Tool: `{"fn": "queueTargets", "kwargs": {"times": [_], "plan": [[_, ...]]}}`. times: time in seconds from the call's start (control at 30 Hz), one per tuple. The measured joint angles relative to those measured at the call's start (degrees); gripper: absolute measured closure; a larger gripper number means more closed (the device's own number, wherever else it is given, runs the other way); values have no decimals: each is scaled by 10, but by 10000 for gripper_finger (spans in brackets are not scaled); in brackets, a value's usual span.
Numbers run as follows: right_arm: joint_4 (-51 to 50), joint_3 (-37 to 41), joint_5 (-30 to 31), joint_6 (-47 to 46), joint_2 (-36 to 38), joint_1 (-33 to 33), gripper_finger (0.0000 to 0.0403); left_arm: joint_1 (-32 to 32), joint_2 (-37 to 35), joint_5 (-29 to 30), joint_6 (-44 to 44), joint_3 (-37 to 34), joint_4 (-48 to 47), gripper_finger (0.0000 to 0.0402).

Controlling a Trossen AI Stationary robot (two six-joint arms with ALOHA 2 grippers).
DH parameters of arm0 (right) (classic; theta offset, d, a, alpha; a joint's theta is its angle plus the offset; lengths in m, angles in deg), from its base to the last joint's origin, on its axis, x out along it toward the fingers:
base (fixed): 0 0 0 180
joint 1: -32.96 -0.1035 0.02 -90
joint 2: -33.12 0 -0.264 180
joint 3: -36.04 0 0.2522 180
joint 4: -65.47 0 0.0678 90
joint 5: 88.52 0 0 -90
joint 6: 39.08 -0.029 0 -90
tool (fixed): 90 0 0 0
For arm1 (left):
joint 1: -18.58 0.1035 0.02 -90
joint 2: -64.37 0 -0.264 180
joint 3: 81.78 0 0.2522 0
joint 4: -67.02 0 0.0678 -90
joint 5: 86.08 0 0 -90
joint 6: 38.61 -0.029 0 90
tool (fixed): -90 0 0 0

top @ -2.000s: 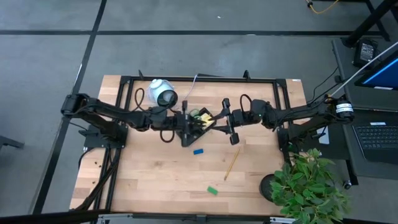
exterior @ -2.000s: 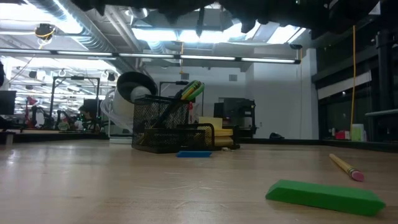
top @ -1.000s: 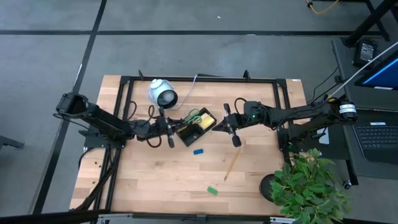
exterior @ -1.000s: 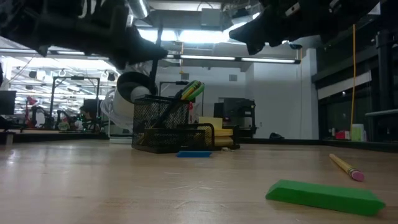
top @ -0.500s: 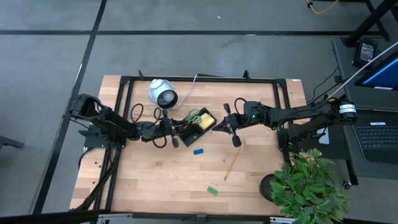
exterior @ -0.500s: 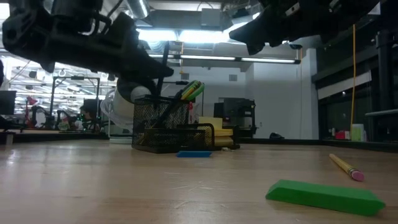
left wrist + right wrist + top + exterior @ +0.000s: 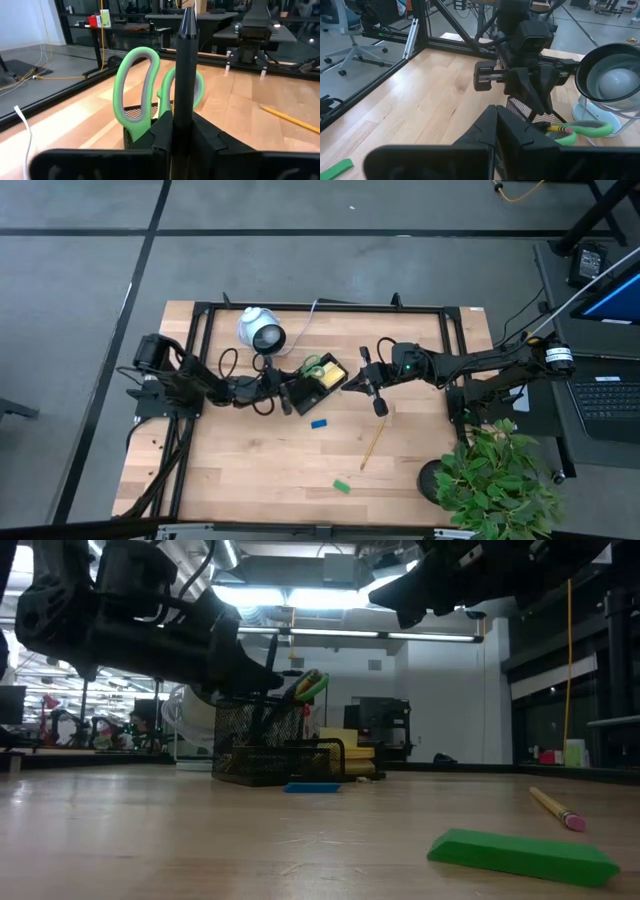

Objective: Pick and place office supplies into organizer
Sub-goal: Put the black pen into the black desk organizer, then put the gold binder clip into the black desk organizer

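left fingers point(image 7: 181, 131) clasping black pen point(image 7: 183, 75) moved back over organizer point(image 7: 312, 385); right fingers point(image 7: 496, 125) clenched.

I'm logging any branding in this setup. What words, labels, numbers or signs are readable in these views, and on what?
No text can be read in any view.
Green-handled scissors, black pen, black mesh organizer, flat green block, flat blue block: no print visible.
Red and yellow containers on a far bench: labels too small to read.
Laptop beside the table: keys and screen too small to read.
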Motion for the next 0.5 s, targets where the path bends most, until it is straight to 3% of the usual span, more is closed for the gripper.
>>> {"fn": "queueTargets", "kwargs": {"times": [0.23,0.5], "plan": [[0,0,0,0,0,0,390,0,-4,0,13,0,-4,309],[-7,0,0,0,0,0,389,-6,-10,-1,-1,-1,5,281]]}}
